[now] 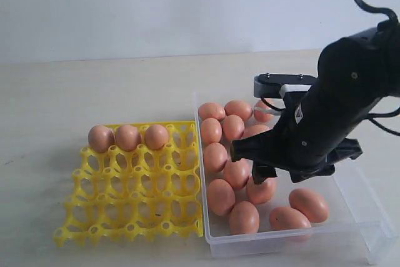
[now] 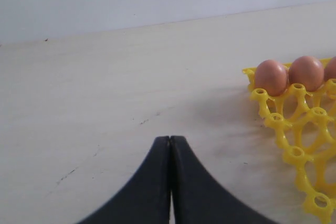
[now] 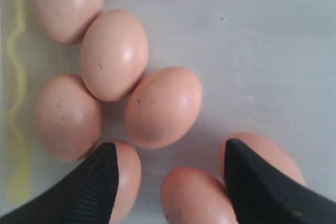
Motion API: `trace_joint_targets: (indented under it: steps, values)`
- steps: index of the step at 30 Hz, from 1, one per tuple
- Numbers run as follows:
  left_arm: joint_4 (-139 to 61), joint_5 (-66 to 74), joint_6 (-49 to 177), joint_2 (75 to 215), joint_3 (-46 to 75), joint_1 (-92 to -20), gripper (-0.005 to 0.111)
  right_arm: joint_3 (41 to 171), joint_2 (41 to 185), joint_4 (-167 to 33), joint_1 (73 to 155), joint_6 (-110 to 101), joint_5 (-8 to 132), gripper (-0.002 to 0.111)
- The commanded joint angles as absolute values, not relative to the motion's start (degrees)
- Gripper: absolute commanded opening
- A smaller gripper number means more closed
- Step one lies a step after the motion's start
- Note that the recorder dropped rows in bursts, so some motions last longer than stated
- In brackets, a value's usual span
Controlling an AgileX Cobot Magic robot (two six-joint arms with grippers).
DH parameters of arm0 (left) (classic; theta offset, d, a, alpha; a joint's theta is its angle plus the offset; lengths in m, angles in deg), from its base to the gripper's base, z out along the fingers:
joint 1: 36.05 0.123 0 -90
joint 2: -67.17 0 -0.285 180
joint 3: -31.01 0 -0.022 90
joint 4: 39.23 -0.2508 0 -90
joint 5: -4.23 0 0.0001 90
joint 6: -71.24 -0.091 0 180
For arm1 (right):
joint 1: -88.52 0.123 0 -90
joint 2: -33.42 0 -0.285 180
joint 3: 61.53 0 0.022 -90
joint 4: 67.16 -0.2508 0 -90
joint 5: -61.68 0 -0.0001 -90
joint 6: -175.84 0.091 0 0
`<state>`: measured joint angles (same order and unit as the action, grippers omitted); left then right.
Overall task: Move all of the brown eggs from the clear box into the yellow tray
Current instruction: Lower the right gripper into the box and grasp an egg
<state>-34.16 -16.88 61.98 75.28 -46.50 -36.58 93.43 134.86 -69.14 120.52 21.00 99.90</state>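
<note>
**RIGHT PINCER OPEN OVER EGG CLUSTER; THREE EGGS SEATED IN TRAY**

Nearest the exterior camera, the clear box [image 1: 281, 242] sat on the bench [image 1: 94, 85]. The brown eggs [image 1: 220, 196] lay loose on its floor, thirteen by my count. Most were crowded against the 9 o'clock wall and touching one another, with a pair set apart toward the 5 o'clock corner. Packing that tight leaves little room for a finger on either side of a shell.

The right pincer [image 3: 170, 148] hung over the middle of the cluster, pointed downward, jaws spread wide and gripping nothing. In its wrist view one egg [image 3: 194, 198] lay between the two fingers [image 3: 89, 187], clear of both as far as could be seen. Neighbouring shells sat close against the fingers. Judgement: the spread was set to straddle a single egg, and the descent would need care not to nudge the adjoining shells.

At 9 o'clock of the box, just beside it, stood the yellow tray [image 1: 134, 198]. Three seated eggs [image 1: 127, 137] occupied cups in its 12 o'clock row, starting from the 9 o'clock end. Every nearer cup was vacant. Filling the far row first would keep later placements unobstructed, in my judgement.

The left pincer [image 2: 169, 140] was closed on nothing, above bare bench short of a tray corner. It appeared parked out of the working arm's way.
</note>
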Motion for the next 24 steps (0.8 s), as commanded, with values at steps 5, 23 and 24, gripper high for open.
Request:
trace_joint_targets:
  steps: [5, 23, 24]
  values:
    - [-33.95, -16.43, 62.25, 74.96, -46.20, -36.65, 0.000, 91.33, 142.65, -74.49, 119.67, 25.94, 88.05, 0.059]
    - [-33.95, -16.43, 62.25, 74.96, -46.20, -36.65, 0.000, 91.45, 146.57, -71.34, 119.01, 25.84, 80.13, 0.043]
    - [-33.95, -16.43, 62.25, 74.96, -46.20, -36.65, 0.000, 91.45, 146.57, -71.24, 119.01, 25.84, 80.13, 0.035]
